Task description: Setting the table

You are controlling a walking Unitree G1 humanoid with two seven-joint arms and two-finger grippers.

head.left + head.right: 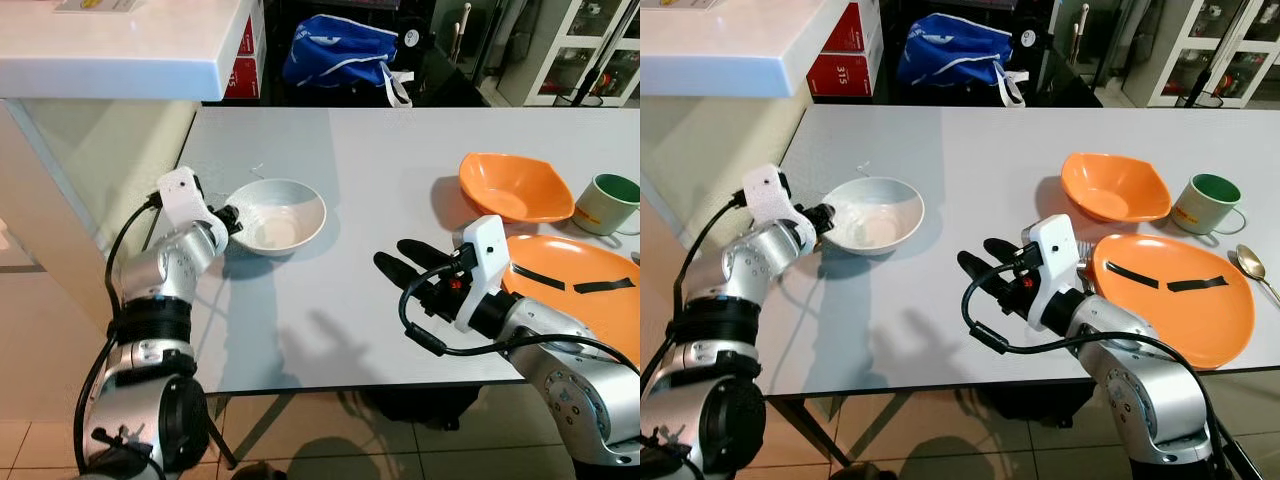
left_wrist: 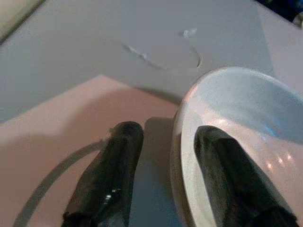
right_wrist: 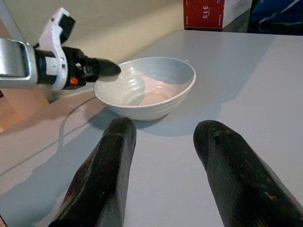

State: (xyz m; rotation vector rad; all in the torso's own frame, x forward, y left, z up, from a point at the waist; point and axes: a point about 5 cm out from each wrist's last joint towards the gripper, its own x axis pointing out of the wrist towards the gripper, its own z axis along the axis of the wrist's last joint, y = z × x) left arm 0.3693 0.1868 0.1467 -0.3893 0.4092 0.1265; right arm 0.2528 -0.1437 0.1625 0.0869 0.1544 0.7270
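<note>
- The white bowl (image 1: 274, 216) sits on the robot's left side of the grey table (image 1: 400, 170), well apart from the other dishes. My guess is it needs to come over to the place setting on the right.
- Left gripper (image 2: 163, 156) is right at the bowl's near rim. In the left wrist view one finger is inside the bowl and the other outside, straddling the wall, with a gap on the outer side. So it's spread around the rim, not clamped yet. That looks like the setup for a rim pinch, which makes sense, since a bowl that wide won't fit between the fingers any other way.
- Right gripper (image 1: 402, 260) hovers over bare table between the bowl and the orange plate (image 1: 585, 290), fingers apart and pointed at the bowl, nothing in them. Looks like it's parked and ready to help or receive.
- The right side is already half laid — the orange plate has two dark strips on it, an orange bowl (image 1: 515, 187) sits just behind it, a green-lined mug (image 1: 610, 203) is beside that, and a spoon (image 1: 1253, 268) lies at the plate's right edge.
- A blue bag (image 1: 340, 50) sits past the table's far edge, not part of this.
- One risk I see: a one-sided rim grip could tip the bowl when lifted.
</note>
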